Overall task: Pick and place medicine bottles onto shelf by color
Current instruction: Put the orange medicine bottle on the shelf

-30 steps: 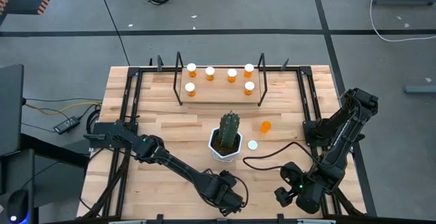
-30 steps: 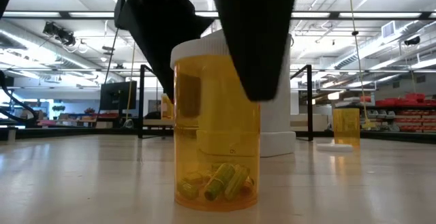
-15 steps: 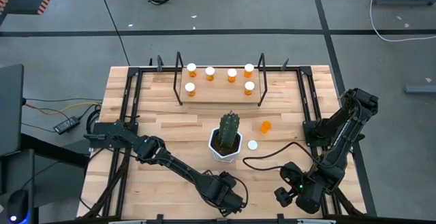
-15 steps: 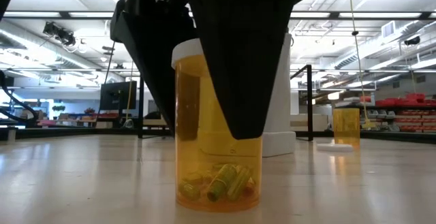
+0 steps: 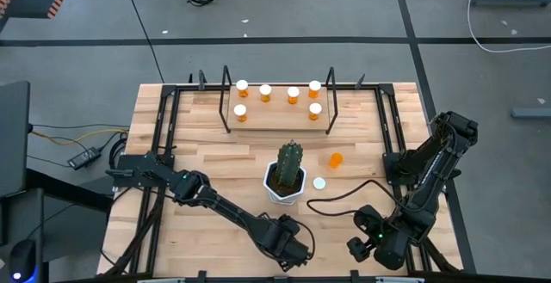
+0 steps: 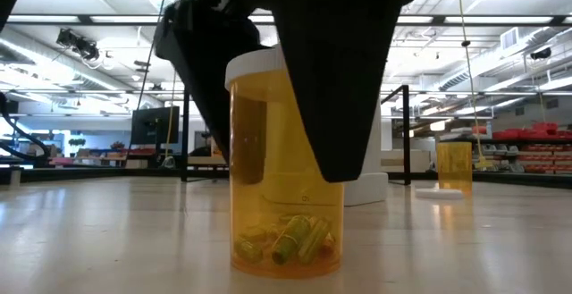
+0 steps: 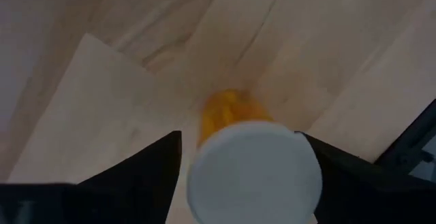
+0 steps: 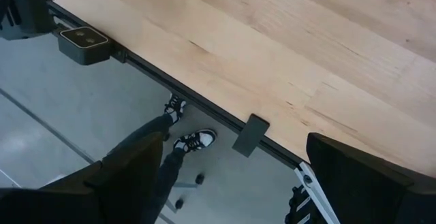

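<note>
The left tool [image 7: 238,176], fingers spread either side of an upright medicine bottle [image 6: 284,164] at the surface's near edge, must close, lift, then reach the far shelf [image 5: 277,115].

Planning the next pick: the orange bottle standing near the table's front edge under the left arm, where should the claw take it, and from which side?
Grip the orange bottle on its straight side wall just below the white cap, coming down from above. It stands upright on the table, so the round body offers two opposite faces. The left claw already straddles it this way, fingers on either side of the cap. The right claw waits open at the table's edge.
</note>
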`<state>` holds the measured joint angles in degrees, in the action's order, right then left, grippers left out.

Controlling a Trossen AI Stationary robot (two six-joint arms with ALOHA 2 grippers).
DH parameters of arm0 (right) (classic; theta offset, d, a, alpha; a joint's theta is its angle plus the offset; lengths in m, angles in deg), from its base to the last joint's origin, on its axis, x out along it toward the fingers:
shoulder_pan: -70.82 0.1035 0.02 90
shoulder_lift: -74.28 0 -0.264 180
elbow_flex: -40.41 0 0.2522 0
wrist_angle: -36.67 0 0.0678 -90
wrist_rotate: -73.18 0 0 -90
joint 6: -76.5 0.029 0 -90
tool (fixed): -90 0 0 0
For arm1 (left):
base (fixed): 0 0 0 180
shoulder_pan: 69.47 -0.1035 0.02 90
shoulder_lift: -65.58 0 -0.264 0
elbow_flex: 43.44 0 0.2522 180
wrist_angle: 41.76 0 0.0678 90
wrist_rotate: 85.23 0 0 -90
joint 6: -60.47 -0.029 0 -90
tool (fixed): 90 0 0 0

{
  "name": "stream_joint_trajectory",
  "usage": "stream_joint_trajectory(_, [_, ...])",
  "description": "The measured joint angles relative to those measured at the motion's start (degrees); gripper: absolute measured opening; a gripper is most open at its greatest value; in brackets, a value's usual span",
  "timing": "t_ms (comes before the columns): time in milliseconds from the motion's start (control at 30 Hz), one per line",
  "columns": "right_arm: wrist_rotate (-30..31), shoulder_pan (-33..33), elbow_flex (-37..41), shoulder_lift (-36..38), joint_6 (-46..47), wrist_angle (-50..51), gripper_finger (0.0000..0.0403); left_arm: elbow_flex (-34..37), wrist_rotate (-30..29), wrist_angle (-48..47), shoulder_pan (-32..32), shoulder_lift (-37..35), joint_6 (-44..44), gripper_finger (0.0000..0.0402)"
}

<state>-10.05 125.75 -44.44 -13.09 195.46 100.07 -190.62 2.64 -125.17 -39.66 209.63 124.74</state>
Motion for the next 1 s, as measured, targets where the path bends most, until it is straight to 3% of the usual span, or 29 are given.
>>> stream_joint_trajectory(367, [0.0, 0.0, 0.0, 0.0, -0.23, -0.02, 0.0371, 0.0, 1.99, 0.02, -0.4, 0.0, -0.44, 0.029])
stream_joint_trajectory(767, [0.02, 0.0, 0.0, 0.0, -0.5, 0.08, 0.0371, 0.0, 1.99, 0.36, -0.46, 0.0, -2.67, 0.0195])
stream_joint_trajectory(1000, [0.02, 0.0, 0.0, 0.0, -0.5, 0.09, 0.0371, 0.0, 1.99, 1.03, -0.45, 0.0, -3.47, 0.0227])
